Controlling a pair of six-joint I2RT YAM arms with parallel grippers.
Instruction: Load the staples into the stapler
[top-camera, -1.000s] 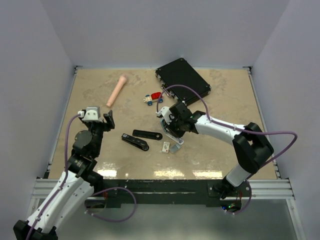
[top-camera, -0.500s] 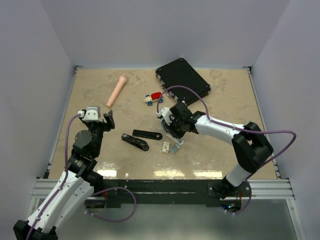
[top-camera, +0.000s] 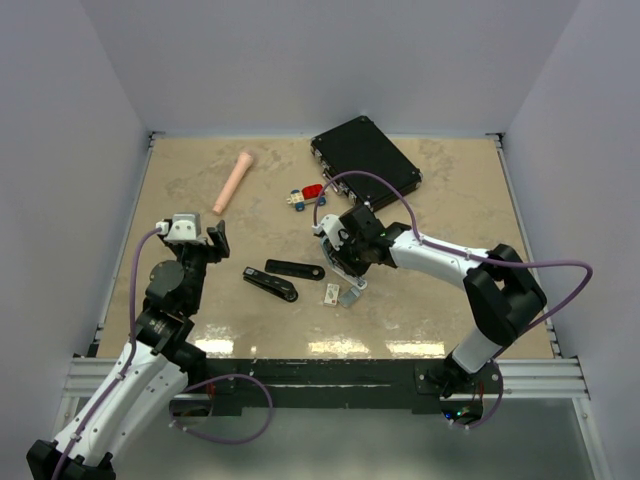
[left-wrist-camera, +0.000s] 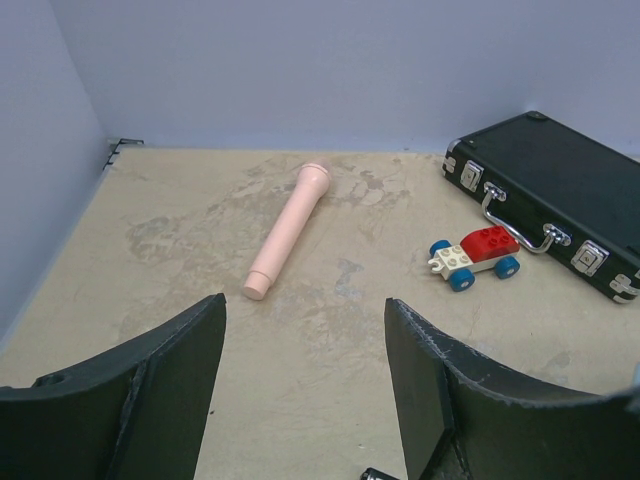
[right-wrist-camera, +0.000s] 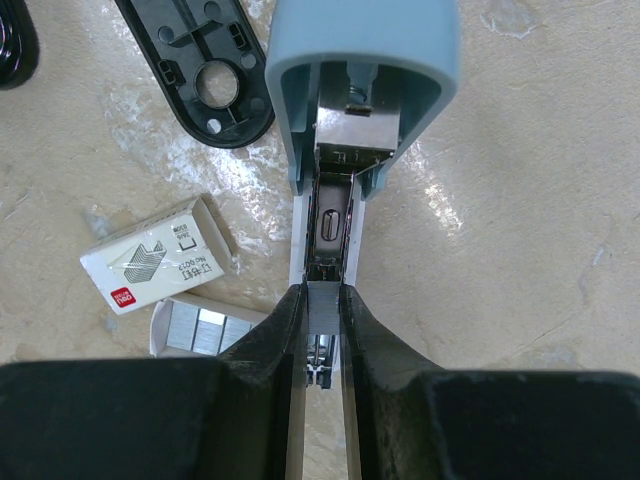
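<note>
The stapler (right-wrist-camera: 360, 60) lies open on the table, its light-blue lid swung back and its white magazine channel (right-wrist-camera: 327, 225) exposed. My right gripper (right-wrist-camera: 322, 310) is shut on the staples (right-wrist-camera: 322, 300), a small grey strip held right over the near end of the channel. In the top view my right gripper (top-camera: 345, 262) covers most of the stapler. My left gripper (top-camera: 212, 240) is open and empty, raised above the table at the left, far from the stapler; its jaws stand wide apart in the left wrist view (left-wrist-camera: 305, 380).
A tiny white staple box (right-wrist-camera: 155, 262) and its tray with more staples (right-wrist-camera: 205, 328) lie left of the stapler. Two black plastic pieces (top-camera: 270, 283) (top-camera: 295, 269) lie nearby. A pink cylinder (top-camera: 233, 181), a toy car (top-camera: 306, 196) and a black case (top-camera: 365, 155) sit farther back.
</note>
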